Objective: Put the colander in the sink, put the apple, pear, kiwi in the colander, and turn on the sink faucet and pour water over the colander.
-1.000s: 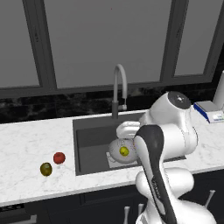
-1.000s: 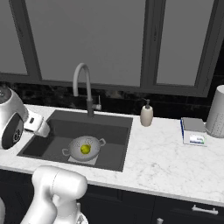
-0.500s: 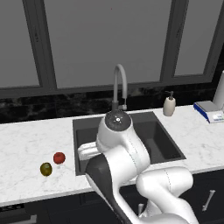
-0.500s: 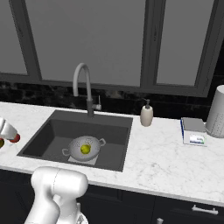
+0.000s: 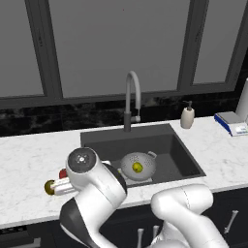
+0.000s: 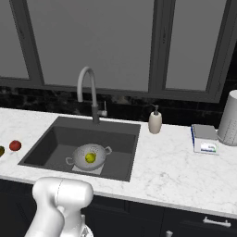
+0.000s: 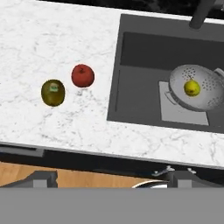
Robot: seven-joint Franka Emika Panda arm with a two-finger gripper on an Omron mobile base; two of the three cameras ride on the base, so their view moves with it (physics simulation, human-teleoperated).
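Gripper [image 7: 111,178] spread wide, holding nothing, its two dark fingertips [image 7: 41,179] poking up at the bottom of the hand view, above the front edge of the white marble counter [image 7: 43,39]. Looking down on two fruits left of the sink [image 7: 144,52]: red apple [image 7: 82,75] and olive-brown kiwi [image 7: 53,92], lying just beside each other on the counter, apart from the fingertips and farther along the view from them. Apple nearer the sink, kiwi farther from it.

Silver colander [image 7: 197,93] sitting in the dark basin on the light grey plate at its bottom, off to the right in the hand view, with the yellow-green pear [image 7: 191,88] inside it. Same seen from the right base camera: colander [image 6: 90,156] in the sink [image 6: 60,139], pear [image 6: 90,158] in its bowl, apple [image 6: 15,145] on the counter to the left. Grey gooseneck faucet [image 5: 132,99] upright behind the basin, beige soap dispenser [image 5: 187,116] to its right.
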